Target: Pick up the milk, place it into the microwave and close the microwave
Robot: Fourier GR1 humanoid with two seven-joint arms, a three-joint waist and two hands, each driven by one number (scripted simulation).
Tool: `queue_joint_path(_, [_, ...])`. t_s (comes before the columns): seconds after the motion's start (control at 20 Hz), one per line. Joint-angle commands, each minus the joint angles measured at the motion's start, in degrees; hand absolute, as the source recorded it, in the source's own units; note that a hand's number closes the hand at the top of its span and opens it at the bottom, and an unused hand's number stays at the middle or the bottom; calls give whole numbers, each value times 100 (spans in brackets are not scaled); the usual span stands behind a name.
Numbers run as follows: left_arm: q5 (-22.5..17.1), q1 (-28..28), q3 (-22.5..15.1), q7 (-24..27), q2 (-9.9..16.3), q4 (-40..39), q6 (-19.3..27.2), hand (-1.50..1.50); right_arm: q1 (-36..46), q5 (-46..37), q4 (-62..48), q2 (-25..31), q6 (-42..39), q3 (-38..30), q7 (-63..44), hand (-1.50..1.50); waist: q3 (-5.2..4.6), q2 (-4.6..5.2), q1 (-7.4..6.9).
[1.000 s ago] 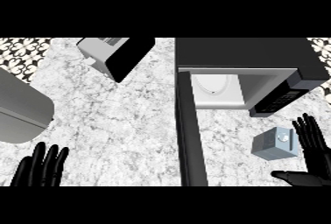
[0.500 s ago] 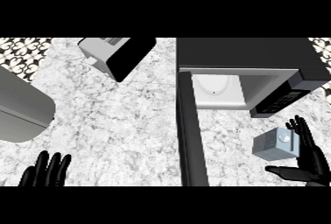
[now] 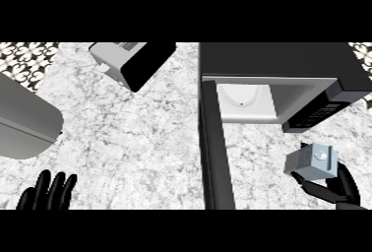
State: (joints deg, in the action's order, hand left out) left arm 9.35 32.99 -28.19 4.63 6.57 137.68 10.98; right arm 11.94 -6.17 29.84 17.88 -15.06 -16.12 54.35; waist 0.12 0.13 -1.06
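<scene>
The milk point(image 3: 311, 161), a small grey carton, stands on the marble counter point(image 3: 131, 138) in front of the microwave's control panel. My right hand point(image 3: 335, 188) wraps it from below and from the right: the thumb lies under its near edge and the fingers curl up its right side. The microwave point(image 3: 291, 61) is open, showing a white turntable plate point(image 3: 243, 98) in its cavity. Its dark door point(image 3: 215, 152) swings out toward me, left of the milk. My left hand point(image 3: 48, 194) rests open at the lower left, fingers up.
A toaster point(image 3: 129, 61) sits at the back, left of the microwave. A large grey rounded object point(image 3: 22, 123) fills the left edge. Patterned tiles point(image 3: 25, 59) show at the top left corner.
My right hand has dropped lower and closed in round the milk, fingers now curled on its right side. The left hand has barely shifted.
</scene>
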Motion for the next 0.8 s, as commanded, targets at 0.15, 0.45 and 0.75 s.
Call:
queue_joint_path(0.15, [279, -66, -265, -161, -84, 146, 175, -150, 173, -11, -273, -38, -569, 127, 1106, 150, 9, 1, 4])
queue_joint_path(0.45, [25, 347, -130, 134, 198, 206, 77, -150, -121, 202, 436, -223, -1132, 515, 1126, 150, -10, -53, 22])
queue_joint_path(0.75, [-83, 255, 107, 398, 134, -117, 170, -150, -1077, 339, 1031, -470, -650, 663, 1494, 150, -16, -43, 113])
